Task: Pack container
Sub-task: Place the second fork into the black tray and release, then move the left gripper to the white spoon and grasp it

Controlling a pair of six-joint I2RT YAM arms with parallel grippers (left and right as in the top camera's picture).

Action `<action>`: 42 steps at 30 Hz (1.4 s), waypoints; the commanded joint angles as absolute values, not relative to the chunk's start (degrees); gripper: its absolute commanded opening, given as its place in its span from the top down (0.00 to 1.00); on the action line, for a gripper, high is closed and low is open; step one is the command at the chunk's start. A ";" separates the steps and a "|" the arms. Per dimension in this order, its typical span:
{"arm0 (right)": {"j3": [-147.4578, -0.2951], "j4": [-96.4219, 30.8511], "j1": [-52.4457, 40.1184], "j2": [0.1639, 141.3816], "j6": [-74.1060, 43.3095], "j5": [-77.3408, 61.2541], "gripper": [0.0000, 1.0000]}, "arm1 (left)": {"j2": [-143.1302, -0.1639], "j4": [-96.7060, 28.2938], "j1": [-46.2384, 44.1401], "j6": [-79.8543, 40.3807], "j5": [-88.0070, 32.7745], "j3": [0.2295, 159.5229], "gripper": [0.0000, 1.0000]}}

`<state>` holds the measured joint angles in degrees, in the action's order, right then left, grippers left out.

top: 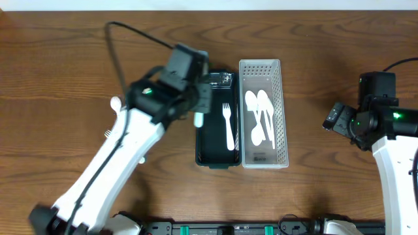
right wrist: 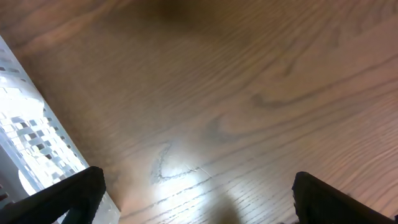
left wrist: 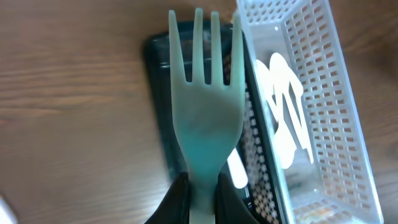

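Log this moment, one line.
left gripper: shut on held fork over dark tray | right gripper: open over table | tray: white fork | basket: spoons

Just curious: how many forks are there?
2. One fork lies in the dark tray; a greenish fork is clamped in the left arm's jaws above it. Others may be hidden.

Greenish plastic fork (left wrist: 207, 106), wood-grain table (right wrist: 249, 93)
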<state>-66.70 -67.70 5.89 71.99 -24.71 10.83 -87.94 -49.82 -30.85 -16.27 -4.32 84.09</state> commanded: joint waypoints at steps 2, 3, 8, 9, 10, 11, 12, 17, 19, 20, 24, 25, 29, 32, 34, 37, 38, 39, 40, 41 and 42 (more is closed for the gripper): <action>-66.48 -67.68 6.42 71.90 -23.03 9.85 0.01 | -95.22 -47.66 -33.21 -20.78 -3.68 83.74 0.94; -66.48 -67.68 6.42 71.90 -23.03 9.85 0.01 | -96.82 -47.24 -33.69 -20.95 -3.68 83.74 0.94; -66.48 -67.70 6.42 71.90 -23.03 9.87 0.01 | -104.92 -46.59 -35.81 -21.76 -3.68 83.74 0.94; -66.48 -67.70 6.42 71.90 -23.03 9.85 0.01 | -106.08 -46.59 -36.10 -21.78 -3.68 83.74 0.94; -66.48 -67.70 6.42 71.90 -23.03 9.85 0.01 | -107.18 -46.57 -36.36 -21.76 -3.68 83.74 0.94; -66.48 -67.70 6.42 71.90 -23.03 9.85 0.01 | -108.36 -46.59 -36.49 -21.76 -3.68 83.74 0.93; -66.48 -67.70 6.42 71.90 -23.03 9.85 0.01 | -109.03 -46.59 -36.60 -21.76 -3.68 83.74 0.89; -66.48 -67.70 6.42 71.90 -23.03 9.85 0.01 | -109.89 -46.78 -36.62 -21.43 -3.66 83.77 0.66; -66.48 -67.70 6.42 71.90 -23.03 9.85 0.01 | -109.14 -46.83 -36.62 -20.14 -3.64 83.79 0.57; -66.48 -67.70 6.42 71.90 -23.00 9.85 0.01 | -108.42 -46.94 -36.56 -19.49 -3.62 83.79 0.57; -66.48 -67.70 6.42 71.90 -22.61 9.82 0.01 | -103.15 -47.59 -36.10 -18.90 0.23 83.94 0.55; -66.48 -67.70 6.42 71.90 -22.61 9.82 0.01 | -100.86 -47.97 -35.73 -18.92 2.33 83.94 0.51; -66.48 -67.70 6.42 71.90 -22.61 9.80 0.01 | -91.18 -50.06 -31.86 -18.90 8.93 83.94 0.43; -66.48 -67.68 6.42 71.90 -22.61 9.54 0.01 | -85.86 -51.29 -25.61 -17.80 9.69 83.94 0.35; -66.48 -67.68 6.42 71.90 -22.61 9.45 0.01 | -84.05 -52.12 -20.10 -17.21 9.67 83.94 0.31; -66.48 -67.70 6.39 71.90 -22.61 9.39 0.01 | -84.18 -52.66 -11.73 -14.68 9.45 83.92 0.25; -66.48 -67.70 6.39 71.90 -22.61 9.37 0.01 | -84.90 -52.62 -8.93 -13.74 9.45 83.92 0.23; -66.48 -67.70 6.39 71.90 -22.61 9.37 0.01 | -85.86 -52.38 -6.37 -12.84 9.45 83.92 0.22; -66.48 -67.68 6.37 71.90 -22.61 9.37 0.01 | -87.07 -52.10 -4.05 -12.23 9.45 83.92 0.21; -66.48 -67.68 6.37 71.90 -22.61 9.37 0.01 | -88.16 -51.81 -2.22 -12.21 9.43 83.92 0.21; -66.48 -67.68 6.37 71.90 -22.61 9.37 0.01 | -89.45 -51.53 -0.51 -12.08 8.99 83.92 0.20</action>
<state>-66.67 -67.70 6.04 71.99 -23.40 9.50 -85.89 -51.88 -4.62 -14.72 8.43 84.09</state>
